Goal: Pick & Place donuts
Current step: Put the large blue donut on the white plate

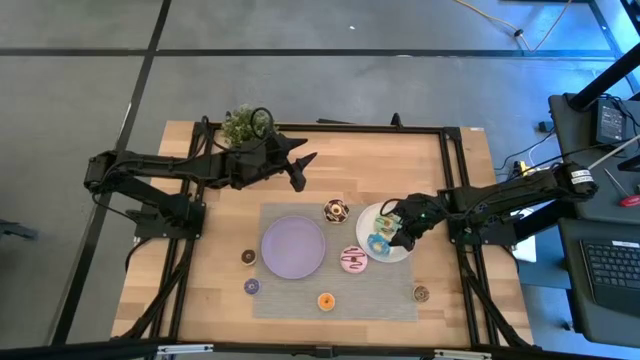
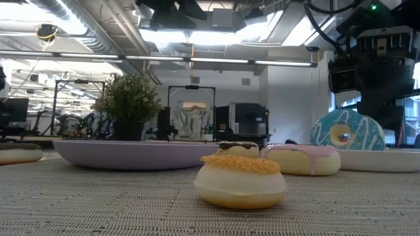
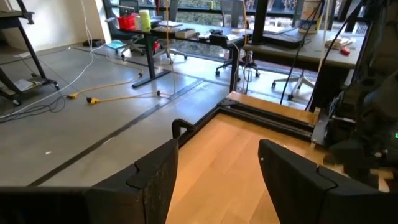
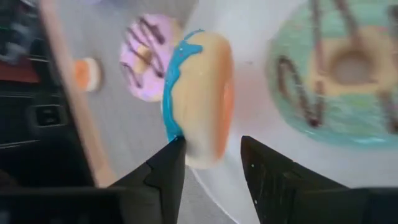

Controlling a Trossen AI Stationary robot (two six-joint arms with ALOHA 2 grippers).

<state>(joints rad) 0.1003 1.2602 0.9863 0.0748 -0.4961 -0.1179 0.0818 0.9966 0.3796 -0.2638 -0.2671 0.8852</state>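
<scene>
Nearest thing: orange-topped mini donut [image 2: 240, 179] sits at lower centre of the low view, flat on the grey mat [image 1: 300, 300].
Right end effector [image 1: 404, 228]: at centre right of the high view, over the white plate [image 1: 363, 222]; its fingers are closed on the blue donut [image 4: 198, 93], gripped across the ring so it stands on edge.
Blue donut place: over the white plate's edge, upright, beside the green-iced donut [image 4: 339, 74] lying flat on that plate.
Left end effector [image 1: 297, 170]: waits at upper centre of the high view, over bare wood, fingers half open and empty.
Handling, as a judgement: toy donuts look light and rigid, with smooth icing that may slip; pinching across the ring body, as now, seems the safest hold.
Other donuts: pink donut [image 1: 353, 260] touches the plate's lower edge; chocolate donut [image 1: 336, 210] lies above the lilac plate [image 1: 293, 247]; brown mini [image 1: 249, 257], purple mini [image 1: 252, 287] and another brown mini [image 1: 421, 293] are scattered just beside the mat.
Obstacles: the pink donut lies just beside the held one's path; potted plant [image 1: 240, 122] stands at the surface's upper left, well apart.
</scene>
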